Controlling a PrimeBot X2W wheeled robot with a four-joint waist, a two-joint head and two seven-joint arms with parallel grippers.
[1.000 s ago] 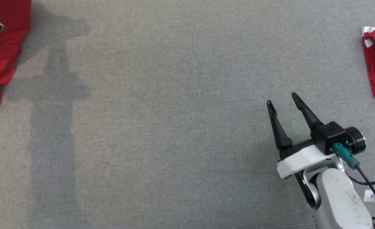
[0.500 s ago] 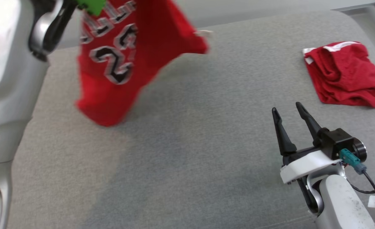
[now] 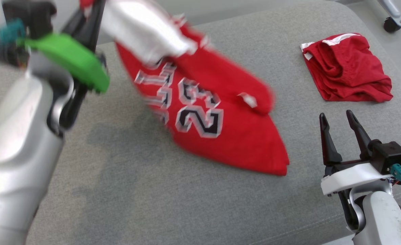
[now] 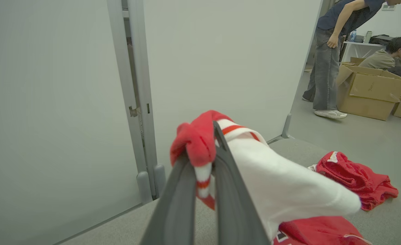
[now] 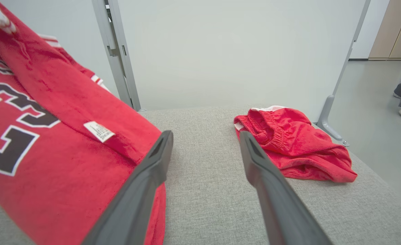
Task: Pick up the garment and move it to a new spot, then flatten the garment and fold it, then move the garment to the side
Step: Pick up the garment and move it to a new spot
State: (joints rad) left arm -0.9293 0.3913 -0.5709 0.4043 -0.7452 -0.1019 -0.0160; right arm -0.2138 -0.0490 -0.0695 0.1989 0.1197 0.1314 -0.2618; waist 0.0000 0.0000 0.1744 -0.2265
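The garment (image 3: 220, 136) is a red jersey with black-and-white numbers and a white sleeve. It hangs from my left gripper (image 3: 90, 8), which is raised at the upper left and shut on a bunched red-and-white edge (image 4: 200, 143). The cloth slopes down to the right, and its hem reaches the grey table (image 3: 152, 204) near the middle. My right gripper (image 3: 335, 115) stands open and empty at the lower right, just right of the hem. In the right wrist view the jersey (image 5: 50, 153) hangs left of the right gripper (image 5: 206, 134).
Crumpled red shorts (image 3: 346, 71) with white trim lie at the table's back right (image 5: 295, 146). A pale partition wall (image 4: 220, 51) stands behind the table. Beyond it are two people (image 4: 326, 61) and a cardboard box (image 4: 370, 88). A caster wheel (image 3: 389, 24) is on the floor, far right.
The head camera has tilted up and shifted. My left arm has swung the hanging jersey from the left toward the table's middle. The right gripper stays open.
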